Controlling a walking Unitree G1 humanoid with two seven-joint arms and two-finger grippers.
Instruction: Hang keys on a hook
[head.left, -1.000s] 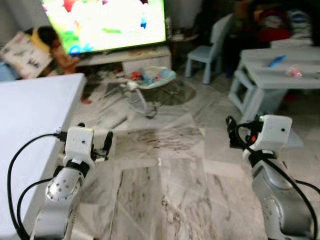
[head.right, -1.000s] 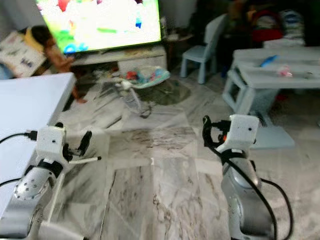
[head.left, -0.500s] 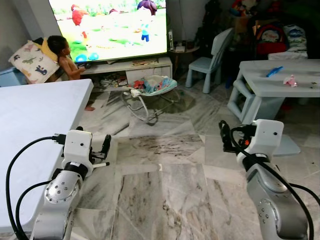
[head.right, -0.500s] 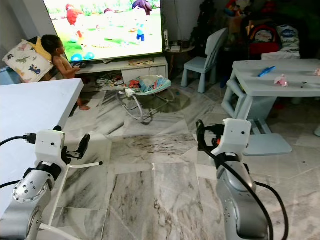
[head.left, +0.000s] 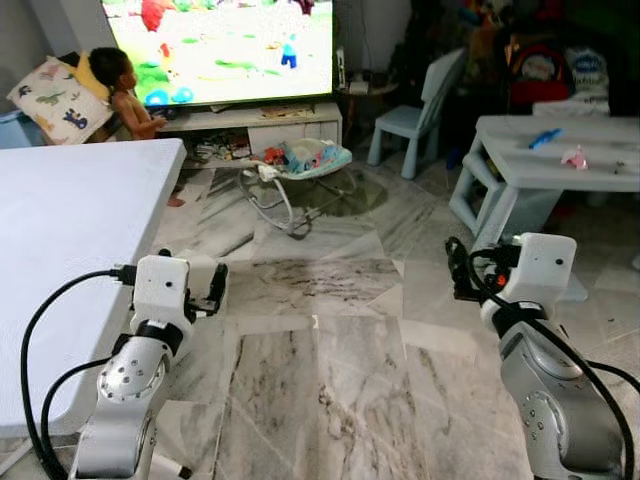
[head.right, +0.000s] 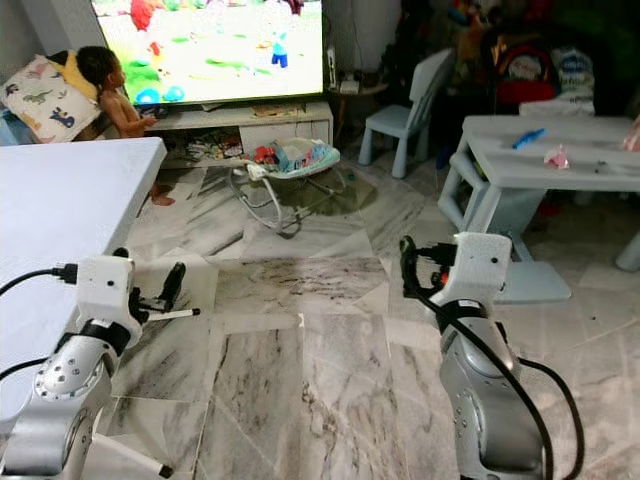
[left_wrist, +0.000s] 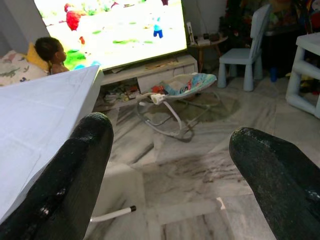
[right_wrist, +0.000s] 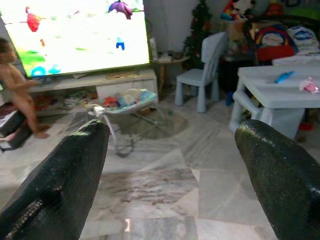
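1. The baby bouncer (head.left: 300, 165) stands on the marble floor (head.left: 330, 370) just in front of the TV stand (head.left: 262, 122); bright cloth items lie in its seat, too small to tell apart.
2. The low shelf of the TV stand holds a jumble of small things near the bouncer; none can be identified.
3. No writing or brand can be read anywhere; the television (head.left: 225, 45) above the stand shows a bright cartoon.
4. The left gripper (left_wrist: 172, 175) is held up beside the edge of the white table (head.left: 70, 240), nearer the robot than the bouncer, fingers spread wide with nothing between them.
5. The right gripper (right_wrist: 175, 175) is raised on the far side of the floor from the white table, near the pale blue play table (head.right: 545, 165), fingers likewise wide apart and holding nothing.
6. Keys and hook cannot be made out in any view.
7. A child (head.left: 125, 85) stands by the stand's end, beside a dinosaur-print cushion (head.left: 55, 95); a small blue chair (head.left: 420, 115) stands beyond the bouncer.
8. Against half a second ago, the whole picture has shifted slightly, a camera move; both arms keep the same raised pose.
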